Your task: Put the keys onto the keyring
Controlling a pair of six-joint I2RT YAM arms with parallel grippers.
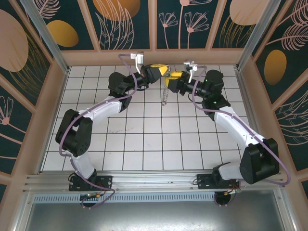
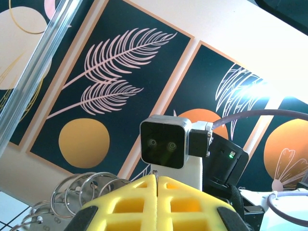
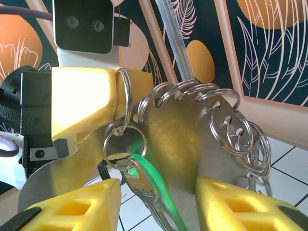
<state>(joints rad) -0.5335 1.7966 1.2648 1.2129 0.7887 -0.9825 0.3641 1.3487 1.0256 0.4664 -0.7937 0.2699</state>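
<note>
- Table (image 1: pixel 144 144): white square tiles with dark grout, bare across the middle and near side.
- Back wall (image 1: pixel 197 19): dark teal panels in peach frames, with pale leaf and flower line prints and orange discs.
- Side walls, left (image 1: pixel 19 72) and right (image 1: pixel 288 72): same print.
- Posts (image 1: pixel 44 33): aluminium, slanting up at both back corners.
- Rail (image 1: pixel 154 179): aluminium, runs along the near table edge.
- Slotted strip (image 1: pixel 154 197): just below the rail.
- Grey sheet (image 1: pixel 154 216): below the strip.
- Left wrist view: pink fern print (image 2: pixel 120 62) above an orange disc (image 2: pixel 84 143).
</note>
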